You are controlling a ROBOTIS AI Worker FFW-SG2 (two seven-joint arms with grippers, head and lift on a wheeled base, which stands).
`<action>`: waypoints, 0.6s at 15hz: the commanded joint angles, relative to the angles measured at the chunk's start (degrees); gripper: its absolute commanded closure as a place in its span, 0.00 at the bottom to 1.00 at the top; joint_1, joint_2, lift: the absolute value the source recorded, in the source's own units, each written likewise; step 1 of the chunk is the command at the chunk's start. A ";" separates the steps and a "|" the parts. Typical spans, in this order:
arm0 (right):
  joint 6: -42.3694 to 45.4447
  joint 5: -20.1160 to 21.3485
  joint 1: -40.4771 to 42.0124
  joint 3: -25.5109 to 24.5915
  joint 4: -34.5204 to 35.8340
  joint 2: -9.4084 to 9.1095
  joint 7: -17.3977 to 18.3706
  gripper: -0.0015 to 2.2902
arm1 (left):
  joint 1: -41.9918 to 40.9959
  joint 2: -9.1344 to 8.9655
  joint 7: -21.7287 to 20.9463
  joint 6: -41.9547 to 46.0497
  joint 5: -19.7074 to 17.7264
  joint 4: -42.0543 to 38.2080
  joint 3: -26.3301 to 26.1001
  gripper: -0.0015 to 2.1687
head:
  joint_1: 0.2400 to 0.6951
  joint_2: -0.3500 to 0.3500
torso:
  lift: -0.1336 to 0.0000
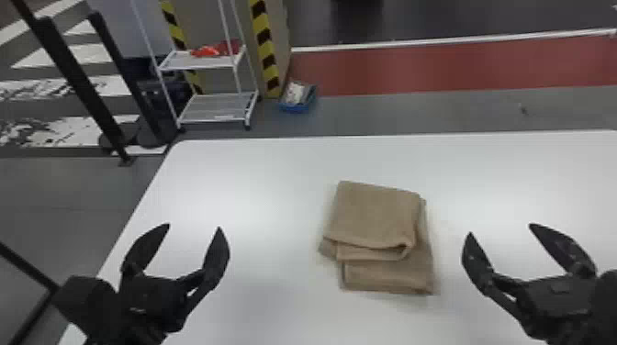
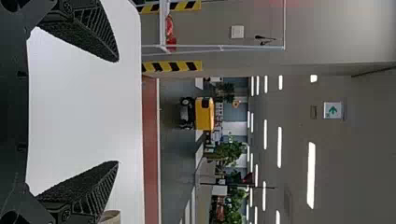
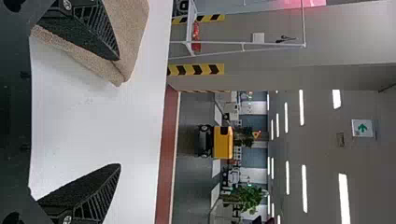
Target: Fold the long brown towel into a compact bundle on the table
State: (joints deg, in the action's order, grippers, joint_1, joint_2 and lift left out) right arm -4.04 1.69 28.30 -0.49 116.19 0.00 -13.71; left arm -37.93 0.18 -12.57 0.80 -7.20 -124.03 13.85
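Note:
The brown towel [image 1: 376, 215] lies folded in layers on the white table, its lower layers sticking out toward the robot. Left of it in the head view, my left gripper [image 1: 193, 227] stands open and apart from the cloth. On the towel's other side is my right gripper [image 1: 500, 229], also open with nothing between its fingers. In the left wrist view the left gripper [image 2: 118, 111] has its fingers wide apart, and a bit of towel [image 2: 111, 217] shows beside one. The right wrist view has the right gripper [image 3: 119, 112] spread, one finger in front of the towel [image 3: 128, 37].
The white table [image 1: 252, 183] extends around the towel, with its left edge running beneath the left arm. Beyond the far edge stand a white wire rack [image 1: 215, 108] and a blue bin [image 1: 298, 97] on the floor. Black posts rise at the left.

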 commanded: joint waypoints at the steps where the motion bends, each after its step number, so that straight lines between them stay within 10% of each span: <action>1: 0.56 -0.11 0.35 0.05 -0.09 -0.05 0.00 0.03 | -0.12 -0.32 0.08 -0.24 0.26 -0.07 -0.14 0.05 | 1.00 0.74 | 0.08; 9: 1.09 -0.73 0.79 0.14 0.18 -0.05 0.00 0.03 | -0.48 -0.32 0.08 -0.24 0.43 0.02 -1.20 0.05 | 1.00 0.73 | 0.08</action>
State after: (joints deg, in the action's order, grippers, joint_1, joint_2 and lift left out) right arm -2.95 1.09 29.03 -0.35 116.43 0.00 -13.71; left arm -38.40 0.18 -12.47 0.57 -6.77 -124.02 12.72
